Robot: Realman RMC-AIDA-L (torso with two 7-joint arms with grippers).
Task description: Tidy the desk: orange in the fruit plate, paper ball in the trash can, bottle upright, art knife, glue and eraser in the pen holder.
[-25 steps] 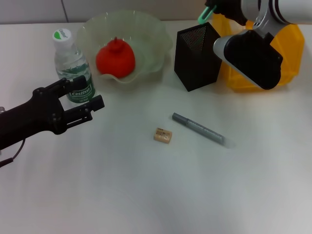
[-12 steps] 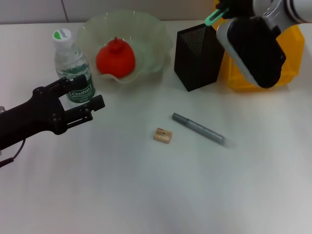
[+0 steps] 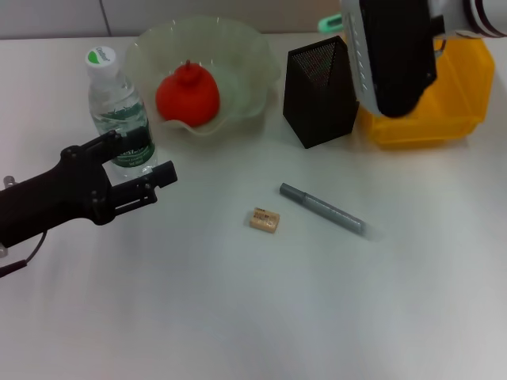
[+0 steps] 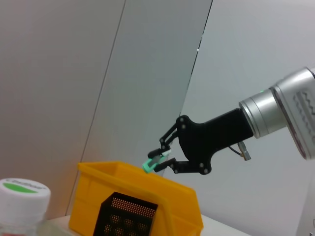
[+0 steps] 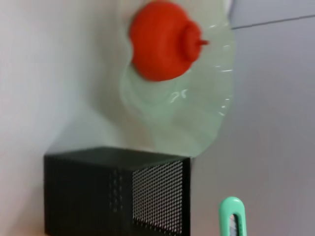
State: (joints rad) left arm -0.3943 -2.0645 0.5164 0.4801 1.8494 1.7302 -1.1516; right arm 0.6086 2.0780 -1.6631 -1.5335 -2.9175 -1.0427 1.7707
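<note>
The orange [image 3: 188, 95] lies in the pale green fruit plate [image 3: 253, 59]. At the plate's left the bottle [image 3: 117, 103] stands upright, and my left gripper [image 3: 142, 157] is open just in front of its base. My right gripper [image 4: 158, 160] is shut on the mint-green art knife [image 4: 150, 165], held above the black mesh pen holder [image 3: 319, 91]; the knife's tip [image 3: 330, 24] shows beside my right arm. The tan eraser [image 3: 264, 220] and the grey stick of glue [image 3: 321, 208] lie on the table in front of the holder. The paper ball is out of view.
The yellow trash can [image 3: 444, 111] stands right of the pen holder, its inside mostly hidden by my right arm. The table top [image 3: 261, 317] in front of the eraser is bare white. A wall rises behind the table.
My right arm has turned and risen slightly, keeping the art knife above the pen holder. My left gripper has hardly moved.
</note>
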